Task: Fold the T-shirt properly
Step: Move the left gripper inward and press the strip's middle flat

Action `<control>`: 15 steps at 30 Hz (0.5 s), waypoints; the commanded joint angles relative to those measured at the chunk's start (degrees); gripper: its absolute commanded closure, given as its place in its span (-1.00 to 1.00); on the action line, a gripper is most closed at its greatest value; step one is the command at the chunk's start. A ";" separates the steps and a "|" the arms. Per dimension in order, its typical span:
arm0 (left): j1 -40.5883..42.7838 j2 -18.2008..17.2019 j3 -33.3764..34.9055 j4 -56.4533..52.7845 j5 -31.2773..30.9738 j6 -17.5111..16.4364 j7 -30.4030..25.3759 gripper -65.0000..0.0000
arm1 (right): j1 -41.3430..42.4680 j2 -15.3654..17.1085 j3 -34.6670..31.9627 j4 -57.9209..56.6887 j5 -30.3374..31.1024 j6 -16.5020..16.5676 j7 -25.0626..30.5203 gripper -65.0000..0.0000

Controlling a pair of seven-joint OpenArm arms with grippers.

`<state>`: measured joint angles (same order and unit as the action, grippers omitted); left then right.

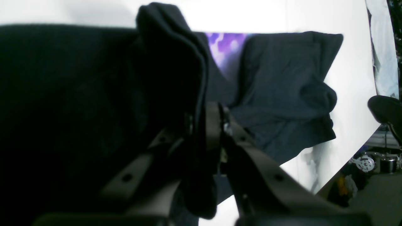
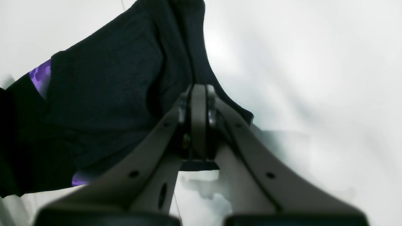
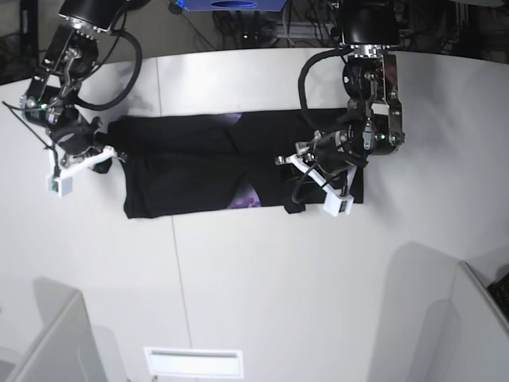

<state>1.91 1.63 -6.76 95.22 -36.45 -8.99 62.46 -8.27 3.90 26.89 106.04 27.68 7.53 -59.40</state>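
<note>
One black T-shirt (image 3: 191,167), purple print showing

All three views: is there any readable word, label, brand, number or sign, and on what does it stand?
None can be read in any view.
The T-shirt shows only a purple print, no lettering.
The left tool and the right tool, both shut on the cloth, carry no visible markings.
</note>
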 commanded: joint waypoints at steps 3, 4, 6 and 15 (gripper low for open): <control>-0.64 0.17 0.04 0.82 -1.22 -0.46 -0.61 1.00 | 0.76 0.54 0.14 0.82 0.49 0.16 1.15 1.00; -0.64 0.17 0.04 0.74 -1.05 -0.46 -0.61 1.00 | 0.76 0.54 0.14 0.82 0.49 0.16 1.15 1.00; -0.64 0.17 0.04 0.30 -1.31 -0.46 -0.61 1.00 | 0.84 0.54 0.14 0.82 0.49 0.16 1.15 1.00; -1.60 0.35 -0.05 -3.22 -1.49 -0.46 -0.79 0.64 | 0.76 0.54 0.14 0.29 0.49 0.16 1.15 1.00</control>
<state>1.10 1.63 -6.79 91.20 -36.84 -8.99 62.39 -8.14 3.88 26.89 105.60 27.75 7.53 -59.29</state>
